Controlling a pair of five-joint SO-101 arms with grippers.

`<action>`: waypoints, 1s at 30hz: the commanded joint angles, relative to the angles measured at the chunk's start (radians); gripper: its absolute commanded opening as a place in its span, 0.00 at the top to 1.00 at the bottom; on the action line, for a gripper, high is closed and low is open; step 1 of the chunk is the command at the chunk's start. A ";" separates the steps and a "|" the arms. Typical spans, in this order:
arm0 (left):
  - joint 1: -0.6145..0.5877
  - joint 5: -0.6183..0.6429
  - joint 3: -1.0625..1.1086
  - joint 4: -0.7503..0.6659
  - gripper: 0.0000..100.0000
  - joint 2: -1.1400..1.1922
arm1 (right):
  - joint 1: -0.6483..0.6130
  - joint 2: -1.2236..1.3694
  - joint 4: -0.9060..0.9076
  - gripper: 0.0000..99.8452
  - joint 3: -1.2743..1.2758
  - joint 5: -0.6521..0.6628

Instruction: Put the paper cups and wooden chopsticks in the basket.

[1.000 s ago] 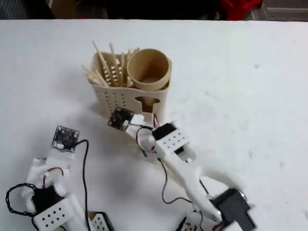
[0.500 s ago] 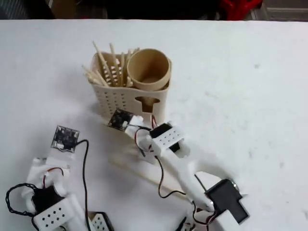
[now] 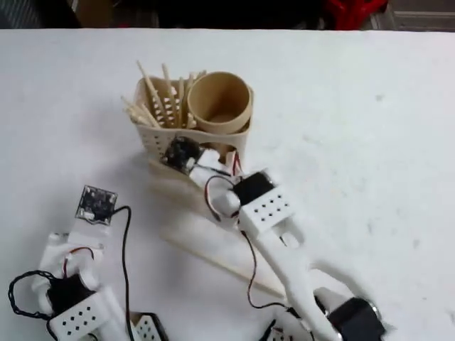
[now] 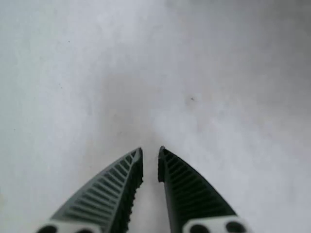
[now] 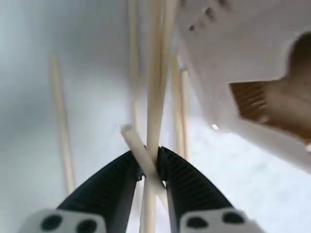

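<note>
Beside the basket (image 3: pixel 153 145), right gripper (image 5: pixel 149 156) is clamped on two crossed chopsticks (image 5: pixel 154 97). They look light, stiff and slick, so likely to pivot; a mid-length hold seems safer.

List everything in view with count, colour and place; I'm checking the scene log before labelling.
Perforated plastic basket: one, cream, standing on the table beyond the arms.
Paper cup: one, tan, upright in the basket beside the standing chopsticks.
Standing wooden chopsticks: several, pale, leaning in the basket; exact count unclear.
Loose wooden chopsticks: at least two, pale, flat on the table in front of the basket.
Gripped wooden chopsticks: apparently two, pale, crossed, close to the basket's front wall.
Table: one, white.
Right gripper: black jaws, shut on the gripped chopsticks.
Left gripper: black, over bare table, holding nothing.
</note>
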 commanded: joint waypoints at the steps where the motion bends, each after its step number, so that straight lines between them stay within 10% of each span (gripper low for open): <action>1: 0.012 0.000 -0.003 0.008 0.92 0.005 | 0.008 -0.087 0.053 0.98 -0.114 -0.031; 21: 0.012 0.000 -0.003 0.008 0.92 0.005 | -0.173 -0.108 0.179 0.98 -0.503 -0.123; 30: 0.012 0.000 -0.003 0.008 0.92 0.005 | -0.176 -0.096 0.317 0.98 -0.282 0.006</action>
